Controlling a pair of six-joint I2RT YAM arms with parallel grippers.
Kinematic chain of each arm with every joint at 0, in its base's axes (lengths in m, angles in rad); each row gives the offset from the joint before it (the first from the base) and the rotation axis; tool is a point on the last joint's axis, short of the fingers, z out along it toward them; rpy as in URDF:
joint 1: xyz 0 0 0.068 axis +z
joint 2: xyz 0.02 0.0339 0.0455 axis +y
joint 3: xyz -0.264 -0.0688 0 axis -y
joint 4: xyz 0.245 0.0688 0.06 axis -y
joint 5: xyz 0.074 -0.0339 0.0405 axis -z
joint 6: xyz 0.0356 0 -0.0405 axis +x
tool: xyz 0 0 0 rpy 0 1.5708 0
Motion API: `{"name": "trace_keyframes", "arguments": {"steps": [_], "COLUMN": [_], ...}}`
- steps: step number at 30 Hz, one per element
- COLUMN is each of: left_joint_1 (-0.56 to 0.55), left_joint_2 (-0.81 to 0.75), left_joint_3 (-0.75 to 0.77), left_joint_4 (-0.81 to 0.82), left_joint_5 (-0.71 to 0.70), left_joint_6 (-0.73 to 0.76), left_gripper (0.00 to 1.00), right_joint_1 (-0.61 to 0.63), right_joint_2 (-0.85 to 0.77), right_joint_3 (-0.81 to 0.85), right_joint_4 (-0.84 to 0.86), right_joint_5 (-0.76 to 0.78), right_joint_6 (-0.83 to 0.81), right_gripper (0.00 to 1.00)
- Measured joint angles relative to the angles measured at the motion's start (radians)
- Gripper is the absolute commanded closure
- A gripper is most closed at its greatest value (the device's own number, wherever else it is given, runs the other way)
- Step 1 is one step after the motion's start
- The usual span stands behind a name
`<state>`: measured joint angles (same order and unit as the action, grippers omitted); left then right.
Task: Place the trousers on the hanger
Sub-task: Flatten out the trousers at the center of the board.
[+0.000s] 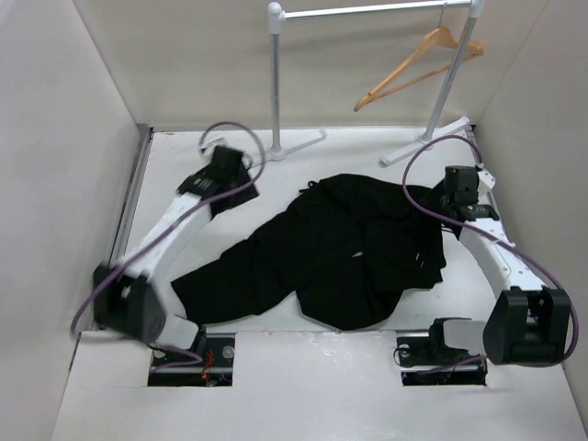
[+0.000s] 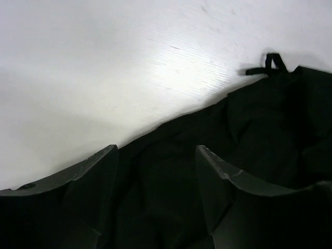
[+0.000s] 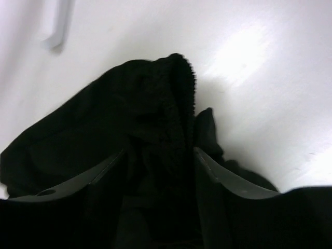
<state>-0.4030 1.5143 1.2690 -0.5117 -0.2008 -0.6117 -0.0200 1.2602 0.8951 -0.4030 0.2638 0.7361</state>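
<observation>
Saw a silver clothes rail (image 1: 367,11) at the far end of the white surface (image 1: 322,377), with a crossbar on two upright posts (image 1: 275,73), each set on a flat white foot (image 1: 299,144) resting on that surface. Found plain pale walls (image 1: 55,138) closing in the left, far and right sides. Noticed bright glare on the bare surface in both wrist views.

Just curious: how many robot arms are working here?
2: the left arm at the trousers' left side, the right arm at their right side; none looks hidden.
</observation>
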Motion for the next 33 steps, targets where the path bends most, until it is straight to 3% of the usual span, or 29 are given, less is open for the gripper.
{"name": "trace_keyframes", "arguments": {"steps": [4,6,8,10,15,19,21,27,33], "left_joint_1": [0.109,0.154,0.182,0.222,0.362,0.410,0.409,0.396,0.385], "left_joint_2": [-0.400,-0.516,-0.555,-0.552,-0.469,-0.408,-0.364,-0.270,-0.252], "left_joint_3": [-0.232,-0.312,-0.383,-0.461,-0.605,-0.630,-0.630,-0.633,-0.652], "left_joint_4": [-0.074,-0.153,-0.213,-0.251,-0.235,-0.172,-0.120,-0.015,0.043], "left_joint_5": [-0.069,-0.089,-0.092,-0.079,-0.006,0.017,0.019,0.022,0.029], "left_joint_6": [-0.077,-0.122,-0.164,-0.205,-0.268,-0.290,-0.296,-0.299,-0.296], "left_gripper": [0.40,0.39,0.37,0.36,0.38,0.44,0.56,0.86,0.96], "right_joint_1": [0.138,0.212,0.288,0.347,0.389,0.286,0.230,0.088,-0.083], "right_joint_2": [-0.072,-0.124,-0.159,-0.168,-0.162,-0.157,-0.127,0.067,0.281], "right_joint_3": [-0.004,-0.019,-0.035,-0.047,-0.072,-0.072,-0.061,0.014,0.145], "right_joint_4": [0.026,0.036,0.042,0.046,0.036,0.036,0.038,0.072,0.094], "right_joint_5": [0.010,0.006,0.005,-0.008,-0.034,-0.036,-0.035,-0.029,-0.010], "right_joint_6": [-0.010,-0.013,-0.015,-0.014,-0.019,-0.031,-0.035,-0.037,-0.041], "right_gripper": [0.44,0.56,0.82,0.89,0.83,0.48,0.39,0.30,0.30]}}
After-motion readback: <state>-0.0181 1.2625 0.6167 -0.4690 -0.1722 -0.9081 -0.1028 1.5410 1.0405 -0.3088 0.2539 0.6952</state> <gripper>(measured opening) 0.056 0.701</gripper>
